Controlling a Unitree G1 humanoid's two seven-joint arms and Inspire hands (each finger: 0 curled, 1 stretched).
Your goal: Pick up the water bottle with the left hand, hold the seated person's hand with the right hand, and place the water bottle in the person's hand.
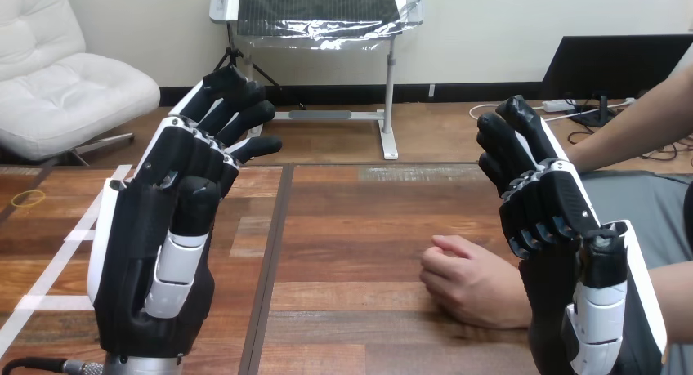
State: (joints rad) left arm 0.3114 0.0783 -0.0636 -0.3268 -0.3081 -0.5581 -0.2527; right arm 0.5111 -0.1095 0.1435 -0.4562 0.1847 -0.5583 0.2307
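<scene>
With left hand (pixel 147 236) and right hand (pixel 560 228) loosely open and empty, the right, beside the person's hand (pixel 470 285), could strike that fist

No legible text, label, number or sign on left robot hand (pixel 151 252), right robot hand (pixel 556 203), table (pixel 351 228)

Left hand (pixel 155 261) raised, right hand (pixel 572 252) near person's hand (pixel 470 281)
</scene>
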